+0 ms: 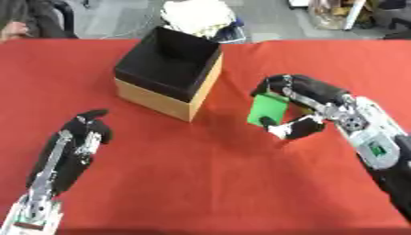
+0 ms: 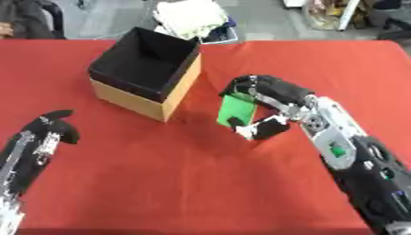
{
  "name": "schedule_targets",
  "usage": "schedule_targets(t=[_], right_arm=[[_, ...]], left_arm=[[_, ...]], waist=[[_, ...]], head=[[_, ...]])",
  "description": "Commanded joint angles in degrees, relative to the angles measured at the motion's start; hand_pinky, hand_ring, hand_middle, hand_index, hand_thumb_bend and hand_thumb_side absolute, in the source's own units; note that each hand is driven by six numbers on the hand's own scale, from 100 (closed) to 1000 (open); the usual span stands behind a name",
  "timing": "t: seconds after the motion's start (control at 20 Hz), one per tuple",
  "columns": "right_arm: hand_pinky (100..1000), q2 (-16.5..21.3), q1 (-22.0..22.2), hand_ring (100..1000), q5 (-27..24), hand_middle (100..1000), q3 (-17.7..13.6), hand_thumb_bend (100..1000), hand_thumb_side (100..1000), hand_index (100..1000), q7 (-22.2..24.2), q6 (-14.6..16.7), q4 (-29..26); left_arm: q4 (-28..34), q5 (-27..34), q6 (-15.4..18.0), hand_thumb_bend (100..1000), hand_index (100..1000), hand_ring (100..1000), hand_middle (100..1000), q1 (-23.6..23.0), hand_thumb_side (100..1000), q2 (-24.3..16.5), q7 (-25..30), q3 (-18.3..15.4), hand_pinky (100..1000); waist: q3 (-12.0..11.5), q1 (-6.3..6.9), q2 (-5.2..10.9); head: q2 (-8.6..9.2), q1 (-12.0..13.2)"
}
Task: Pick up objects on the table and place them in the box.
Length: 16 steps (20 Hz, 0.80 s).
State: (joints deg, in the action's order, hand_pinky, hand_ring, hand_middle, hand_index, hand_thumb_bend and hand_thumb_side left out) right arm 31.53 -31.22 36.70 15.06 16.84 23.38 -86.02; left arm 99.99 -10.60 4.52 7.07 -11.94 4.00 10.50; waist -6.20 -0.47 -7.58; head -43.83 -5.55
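Your right hand (image 1: 309, 103) is curled round a flat green object (image 1: 267, 110), fingers over its top edge and thumb beneath, just above the red table (image 1: 201, 183). The open box (image 1: 169, 71) stands at ten o'clock from it. Your left hand (image 1: 80, 137) rests relaxed at eight o'clock

No text, label, brand, number or sign can be read in either view. The green block (image 1: 267, 110) at centre right shows a plain face, the box (image 1: 166, 73) at upper centre has bare black and tan walls, and the red surface (image 1: 201, 183) carries no markings.
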Motion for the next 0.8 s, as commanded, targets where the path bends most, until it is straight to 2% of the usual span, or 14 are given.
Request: schedule_targets(t=[0.05, 0.35, 0.5, 0.6, 0.8], right_arm=[[476, 3.70, -3.55, 423, -0.52, 503, -1.38, 100, 141, 776, -1.57, -0.25, 0.63], [488, 4.99, -11.42, 428, -1.48, 507, -1.90, 100, 123, 779, -3.24, 0.09, 5.15], [489, 4.23, -14.83, 428, -1.61, 508, -1.91, 100, 120, 781, -2.99, 0.67, 8.01], [501, 3.05, -16.81, 439, -0.95, 515, -1.51, 100, 120, 786, -2.71, 1.30, 9.53], [523, 0.12, -22.34, 454, 1.11, 523, -1.59, 100, 116, 793, -2.64, 2.42, 15.62]], left_arm=[[0.88, 0.11, 0.20, 100, 823, 577, 516, 0.62, 764, -0.54, 0.21, 0.21, 597], [0.92, 0.28, 0.33, 100, 823, 577, 516, 1.48, 765, -0.28, 1.08, 1.14, 598], [0.91, 0.42, 0.40, 100, 823, 577, 516, 1.86, 765, -0.20, 1.62, 1.62, 598], [0.74, 0.54, 0.47, 100, 823, 577, 516, 2.24, 768, -0.31, 2.41, 2.59, 598], [0.59, 0.91, 0.67, 100, 823, 577, 516, 3.18, 768, -0.40, 3.74, 3.85, 598]], waist=[[-0.45, 0.01, 0.35], [-2.84, -0.14, -0.33], [-3.90, -0.21, -0.53], [-5.29, -0.24, -0.61], [-7.90, -0.51, -0.95]], head=[[-0.29, -0.45], [-0.29, -2.03], [-0.29, -2.89], [-0.11, -4.39], [1.26, -7.16]])
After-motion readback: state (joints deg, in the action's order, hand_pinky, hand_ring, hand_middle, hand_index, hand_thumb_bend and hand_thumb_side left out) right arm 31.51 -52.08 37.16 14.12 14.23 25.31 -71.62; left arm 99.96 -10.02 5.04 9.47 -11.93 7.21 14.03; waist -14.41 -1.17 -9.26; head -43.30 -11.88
